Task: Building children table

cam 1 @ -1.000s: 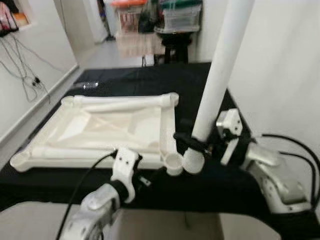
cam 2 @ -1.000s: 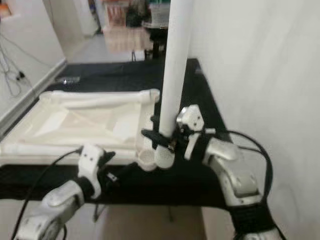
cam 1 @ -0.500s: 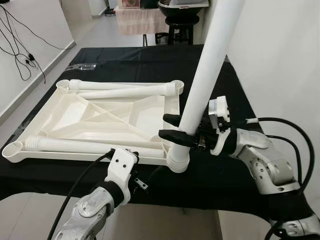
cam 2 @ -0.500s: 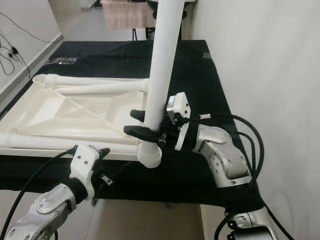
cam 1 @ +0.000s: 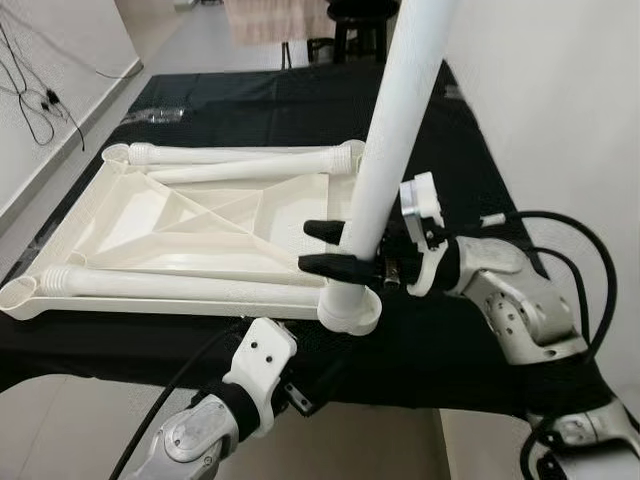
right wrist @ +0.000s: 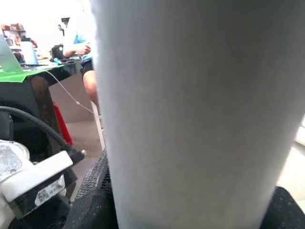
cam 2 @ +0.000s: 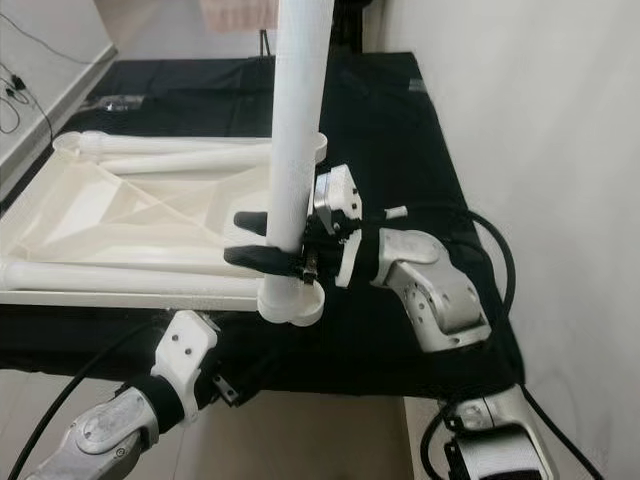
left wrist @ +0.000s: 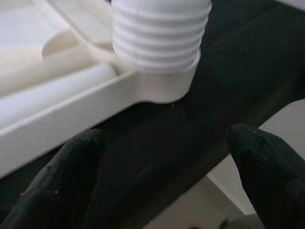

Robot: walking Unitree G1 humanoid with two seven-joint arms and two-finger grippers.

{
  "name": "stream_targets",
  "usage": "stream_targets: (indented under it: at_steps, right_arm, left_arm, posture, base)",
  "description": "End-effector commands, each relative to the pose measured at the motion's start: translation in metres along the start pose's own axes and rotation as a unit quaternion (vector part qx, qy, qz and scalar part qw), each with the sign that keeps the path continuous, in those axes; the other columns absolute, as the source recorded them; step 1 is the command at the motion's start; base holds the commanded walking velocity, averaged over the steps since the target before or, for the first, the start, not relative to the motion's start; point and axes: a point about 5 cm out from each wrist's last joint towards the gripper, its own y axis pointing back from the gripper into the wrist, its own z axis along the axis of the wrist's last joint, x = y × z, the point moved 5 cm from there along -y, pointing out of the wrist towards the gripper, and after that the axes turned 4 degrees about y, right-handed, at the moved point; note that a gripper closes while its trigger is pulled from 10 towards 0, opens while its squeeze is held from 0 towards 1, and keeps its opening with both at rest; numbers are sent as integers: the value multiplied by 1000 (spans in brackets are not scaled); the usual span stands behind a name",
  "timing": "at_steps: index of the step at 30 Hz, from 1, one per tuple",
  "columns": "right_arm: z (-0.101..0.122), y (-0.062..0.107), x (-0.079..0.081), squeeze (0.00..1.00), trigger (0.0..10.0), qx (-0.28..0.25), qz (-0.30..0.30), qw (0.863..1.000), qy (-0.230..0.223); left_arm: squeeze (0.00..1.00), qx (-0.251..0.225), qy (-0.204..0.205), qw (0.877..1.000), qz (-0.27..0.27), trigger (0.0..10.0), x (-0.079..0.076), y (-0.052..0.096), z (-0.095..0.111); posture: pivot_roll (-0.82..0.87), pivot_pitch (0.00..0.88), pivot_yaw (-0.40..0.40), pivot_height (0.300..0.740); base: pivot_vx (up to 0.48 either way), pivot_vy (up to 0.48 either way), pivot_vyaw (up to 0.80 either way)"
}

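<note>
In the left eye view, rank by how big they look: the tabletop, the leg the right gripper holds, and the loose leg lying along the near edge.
1. Upturned white tabletop, the largest.
2. Held table leg in the right gripper; it stands nearer the camera and runs off the frame.
3. Loose leg on the tabletop's near side, thinner-looking.

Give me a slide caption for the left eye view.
Right hand seats an upright white leg in the upturned tabletop's corner socket.
</note>
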Motion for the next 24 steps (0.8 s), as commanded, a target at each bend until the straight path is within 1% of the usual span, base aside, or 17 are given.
stream_targets:
  at_steps: [1,7,9,12,17,18,20,24]
  right_arm:
    - [0,-6,4,0,10000,0,20,1000,4]
    - [-5,-10,4,0,10000,15,38,999,8]
    - [-7,-9,4,0,10000,23,46,999,8]
    - [-9,-6,3,0,10000,33,57,998,14]
    - [-12,-5,-6,0,10000,44,42,998,28]
    - [-12,-5,-6,0,10000,44,42,998,28]
    - [-8,-2,-11,0,10000,42,38,998,30]
    - [-5,2,-12,0,10000,43,44,998,28]
  left_arm:
    - [0,11,-5,1000,-4,10000,-4,5,-2]
    - [0,11,-4,1000,8,10000,-4,9,-1]
    - [0,9,-4,1000,9,10000,-5,10,0]
    - [0,6,-15,1000,2,10000,-8,12,3]
    - [0,4,-23,1000,0,10000,-9,13,5]
    - [0,4,-23,1000,0,10000,-9,13,5]
    - [0,4,-26,1000,-2,10000,-10,15,5]
    - [0,5,-27,1000,-6,10000,-10,16,6]
  posture:
    - [27,251,-5,740]
    - [36,264,-12,740]
    - [42,268,-15,740]
    - [49,276,-18,740]
    - [53,283,-19,740]
    - [53,283,-19,740]
    - [58,288,-16,740]
    - [59,292,-14,740]
  base:
    - [0,0,0]
    - [0,0,0]
    - [0,0,0]
    - [0,0,0]
    - [0,0,0]
    - [0,0,0]
    - [0,0,0]
    - [0,0,0]
